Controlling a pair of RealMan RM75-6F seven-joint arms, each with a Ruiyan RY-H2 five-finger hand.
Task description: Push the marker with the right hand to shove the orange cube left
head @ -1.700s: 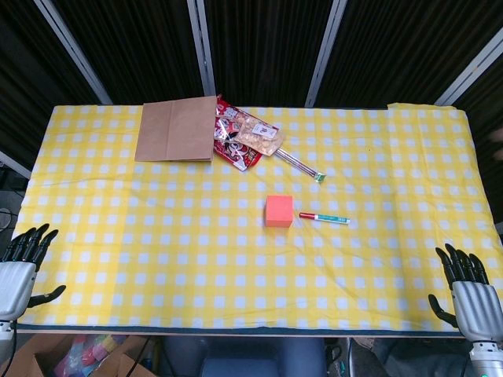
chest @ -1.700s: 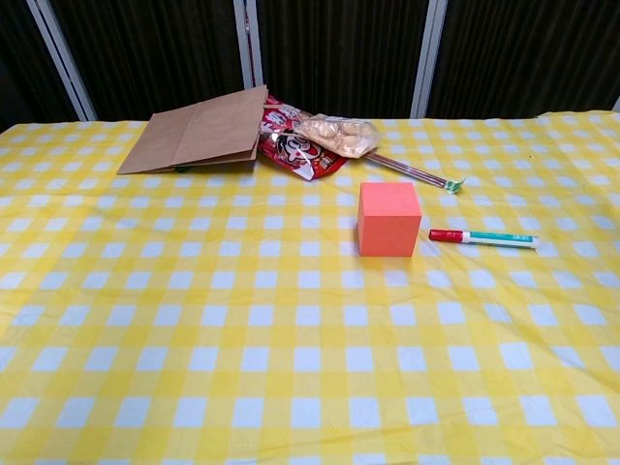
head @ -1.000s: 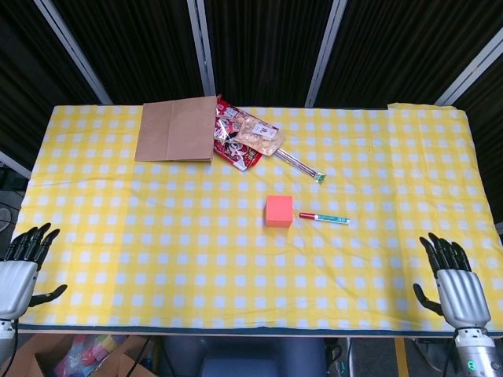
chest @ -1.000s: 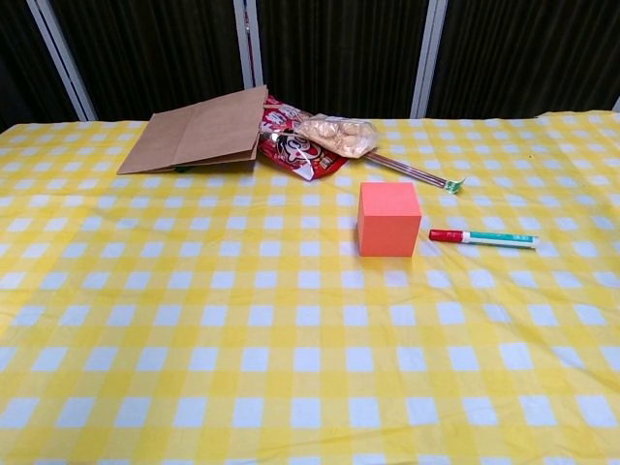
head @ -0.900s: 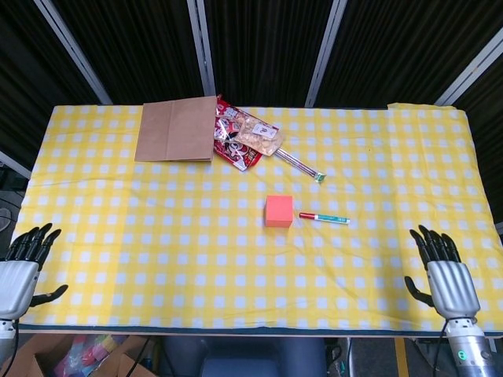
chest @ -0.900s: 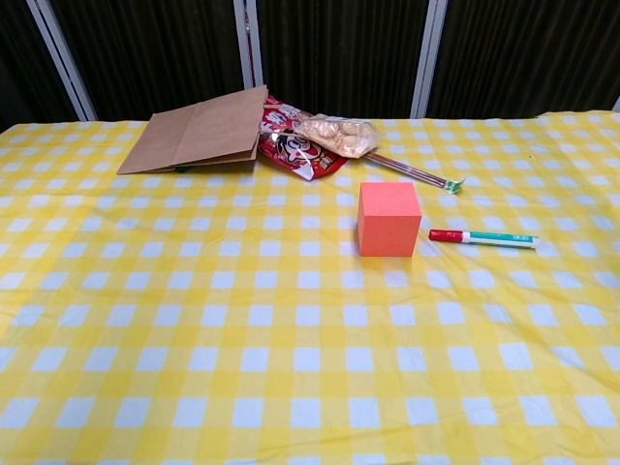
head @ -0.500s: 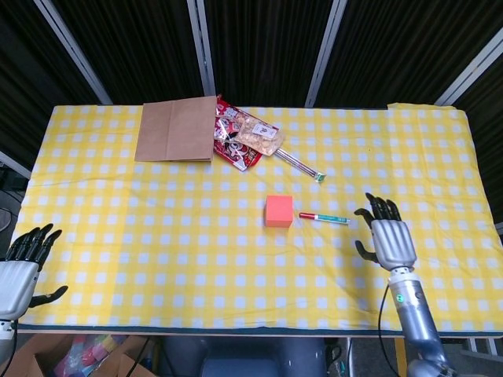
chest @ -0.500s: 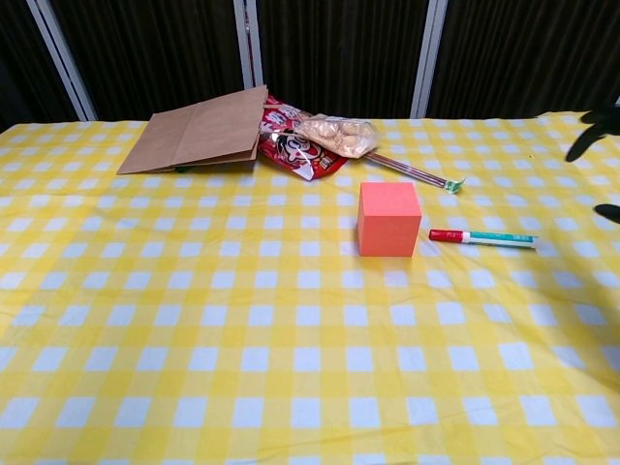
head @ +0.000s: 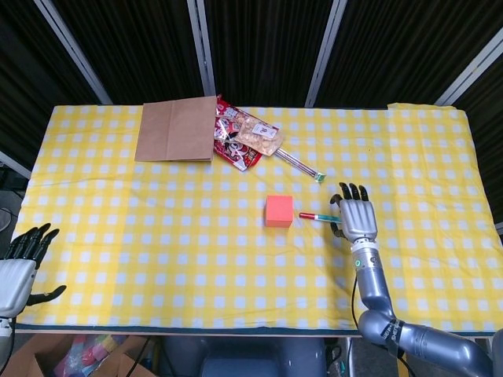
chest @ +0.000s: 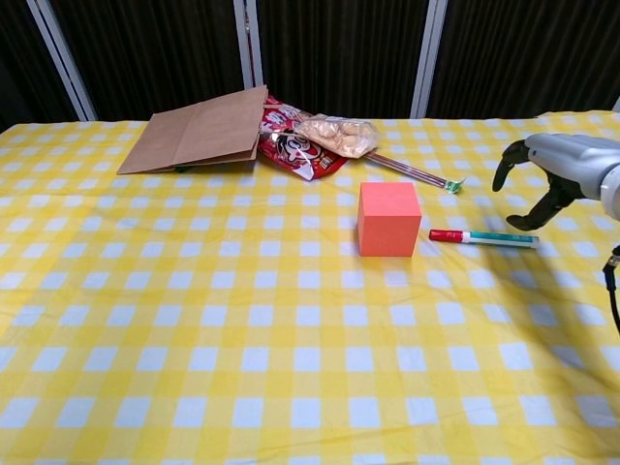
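Note:
An orange cube (head: pixel 279 210) (chest: pixel 388 218) sits near the middle of the yellow checked table. Just right of it lies a marker (head: pixel 314 216) (chest: pixel 482 237) with a red cap and a white and teal barrel, its cap end almost at the cube. My right hand (head: pixel 357 214) (chest: pixel 557 170) hovers over the marker's right end with fingers spread and nothing in it; the head view has it covering the barrel's tip. My left hand (head: pixel 17 271) stays open by the near left corner of the table.
A brown paper bag (head: pixel 177 128) (chest: pixel 199 132) lies at the back left, with snack packets (head: pixel 245 140) (chest: pixel 315 140) spilling beside it. A thin wrapped stick (head: pixel 299 165) (chest: pixel 417 172) lies behind the cube. The table's near edge (head: pixel 236 330) runs below.
My right hand has travelled from the near right corner up and left to the marker's right end. The cube, marker and left hand have not moved.

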